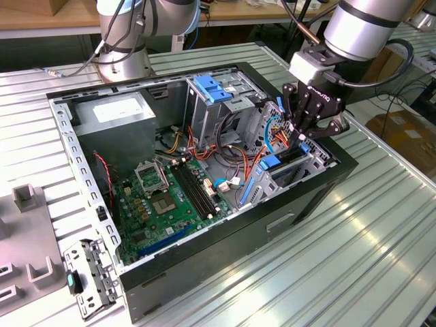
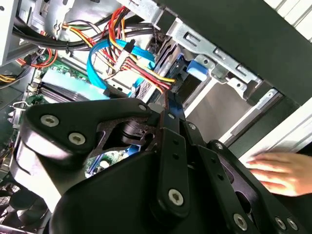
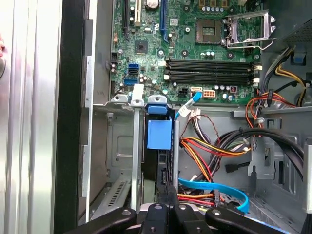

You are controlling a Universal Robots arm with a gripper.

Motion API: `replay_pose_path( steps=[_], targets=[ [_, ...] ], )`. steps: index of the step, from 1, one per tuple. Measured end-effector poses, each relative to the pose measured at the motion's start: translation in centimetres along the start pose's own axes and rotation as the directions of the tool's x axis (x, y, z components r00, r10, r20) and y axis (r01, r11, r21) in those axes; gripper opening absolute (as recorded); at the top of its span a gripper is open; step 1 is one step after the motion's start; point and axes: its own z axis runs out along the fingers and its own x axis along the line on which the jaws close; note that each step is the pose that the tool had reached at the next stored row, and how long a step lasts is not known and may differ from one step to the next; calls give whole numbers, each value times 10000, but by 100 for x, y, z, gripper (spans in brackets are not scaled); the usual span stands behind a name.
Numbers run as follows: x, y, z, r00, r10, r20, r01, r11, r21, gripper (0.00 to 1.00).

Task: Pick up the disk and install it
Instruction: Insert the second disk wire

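the disk (image 3: 160, 134) stands on edge inside the lower drive bay (image 3: 122, 146) at the front end of the open computer case (image 1: 204, 272), on the exterior view's right. in the first wrist view its blue plastic rail and tab face up out of the slot, with the dark body of the drive running down between the bay's metal walls; this upright, edge-first pose fits a slot that takes the drive sliding along its rails. it looks mostly seated, though how fully it is home cannot be told.

the gripper (image 1: 308, 117) hangs directly over that bay, fingers pointing down into the case. in the first wrist view the fingers (image 3: 168, 200) meet at the near end of the drive, drawn together with no gap visible, so the claw reads as closed; whether it pinches the drive's edge or merely presses on it is hidden.

beside the bay, a bundle of red, yellow and orange power wires (image 2: 141, 68) and a light blue data cable (image 2: 97, 53) loop just clear of the slot. farther left lie the green motherboard (image 1: 163, 204) and the grey power supply (image 1: 112, 116). a person's hand (image 2: 278, 170) rests outside the case wall.
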Motion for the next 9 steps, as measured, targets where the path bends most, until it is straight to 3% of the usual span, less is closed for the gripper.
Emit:
replay_pose_path(
  steps=[4, 9],
  targets=[
    [-1, 8, -2, 10000, 0, 0, 0, 10000, 0, 11],
    [1, 11, -86, 10000, 0, 0, 0, 10000, 0, 11]
  ],
)
